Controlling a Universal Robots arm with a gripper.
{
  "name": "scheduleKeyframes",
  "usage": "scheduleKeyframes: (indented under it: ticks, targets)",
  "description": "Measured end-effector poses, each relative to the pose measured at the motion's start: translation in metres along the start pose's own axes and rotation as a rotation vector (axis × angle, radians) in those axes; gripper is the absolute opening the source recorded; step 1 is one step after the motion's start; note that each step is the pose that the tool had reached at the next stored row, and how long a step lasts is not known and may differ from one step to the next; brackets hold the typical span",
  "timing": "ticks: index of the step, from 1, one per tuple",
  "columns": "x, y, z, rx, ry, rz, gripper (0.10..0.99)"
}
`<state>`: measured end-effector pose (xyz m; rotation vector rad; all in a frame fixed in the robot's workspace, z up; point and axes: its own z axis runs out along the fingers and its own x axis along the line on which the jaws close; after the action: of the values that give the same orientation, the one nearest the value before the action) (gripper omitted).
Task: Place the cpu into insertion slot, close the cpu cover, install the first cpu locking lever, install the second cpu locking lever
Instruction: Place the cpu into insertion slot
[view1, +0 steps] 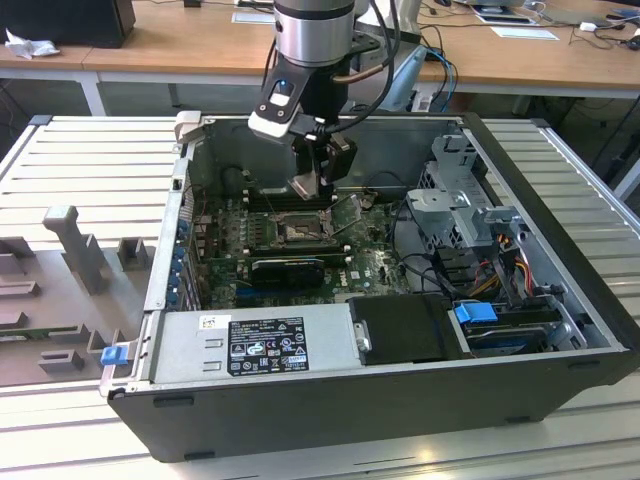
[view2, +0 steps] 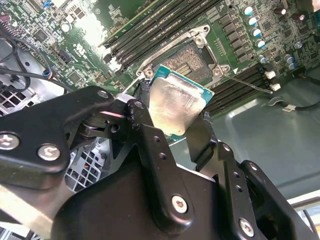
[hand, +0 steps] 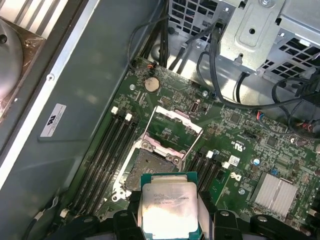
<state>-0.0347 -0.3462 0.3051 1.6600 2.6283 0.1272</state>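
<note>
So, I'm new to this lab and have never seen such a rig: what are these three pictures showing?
A robot arm's black two-fingered gripper is shut on the cpu, a small square chip with a silver face. The exterior view looks from outside at an open dark computer case on a ribbed metal table; both wrist views ride on the arm, looking past the fingers. Under the chip lies the green circuit board with its square silver-rimmed insertion slot, not yet filled, its thin silver cpu cover raised.

Lab: opened computer case (view1: 350, 400) on slatted workbench (view1: 90, 160), desks (view1: 180, 45) behind.
</note>
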Motion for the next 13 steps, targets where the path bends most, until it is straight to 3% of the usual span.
scheduleKeyframes:
  ticks: [9, 13]
  targets:
    - [-0.0001, -0.0005, 0.006, 0.0, -0.0003, 0.005, 0.529]
    - [-0.0002, -0.0007, 0.0083, -0.001, -0.0039, 0.047, 0.529]
